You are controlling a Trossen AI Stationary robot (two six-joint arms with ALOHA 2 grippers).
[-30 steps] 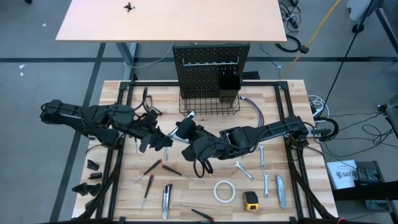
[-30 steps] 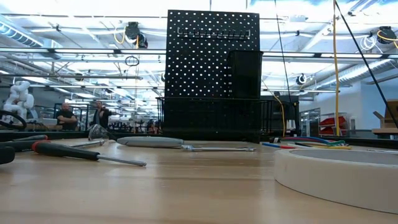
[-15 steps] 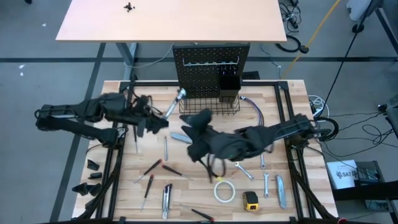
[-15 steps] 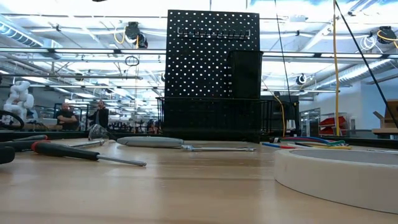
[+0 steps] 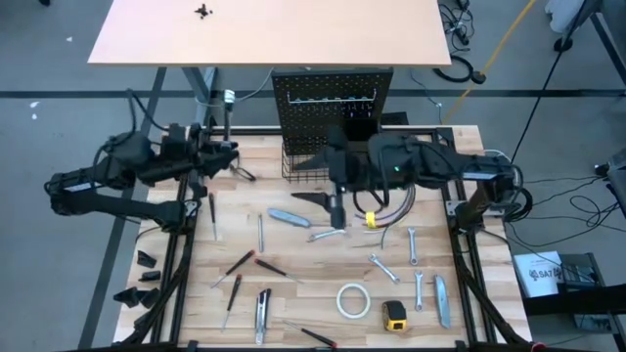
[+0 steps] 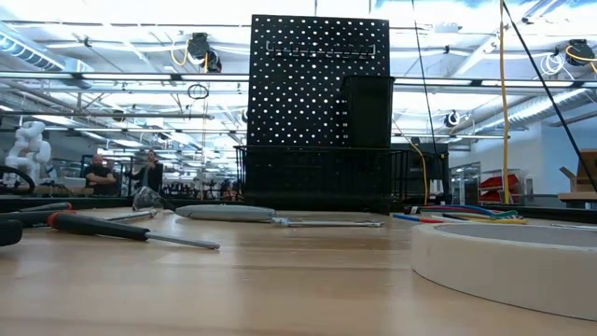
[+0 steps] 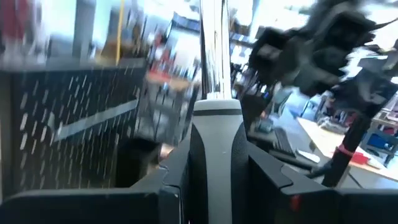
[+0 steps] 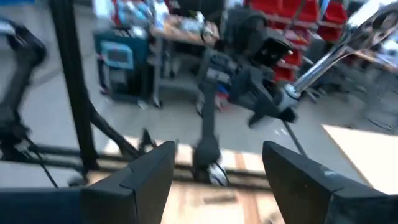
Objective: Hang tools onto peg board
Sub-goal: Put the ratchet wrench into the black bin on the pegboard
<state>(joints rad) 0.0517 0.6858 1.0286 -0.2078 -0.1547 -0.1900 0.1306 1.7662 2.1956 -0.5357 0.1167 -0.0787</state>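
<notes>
Above the wooden table [image 5: 293, 293], my left gripper [image 7: 214, 186] clenches a ratchet [image 7: 214, 155], raised upright for hanging on the peg board [image 5: 331, 108]. My right gripper [image 8: 217, 171] hangs released, empty.

peg board [image 5: 331, 108]: black, upright, far edge | tools [image 5: 352, 299]: scattered flat on table

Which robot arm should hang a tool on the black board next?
The right. The left end effector already grips the silver ratchet, held up beside the peg board. The right end effector is open and empty, so it would probably need to take the ratchet from the left first.
</notes>
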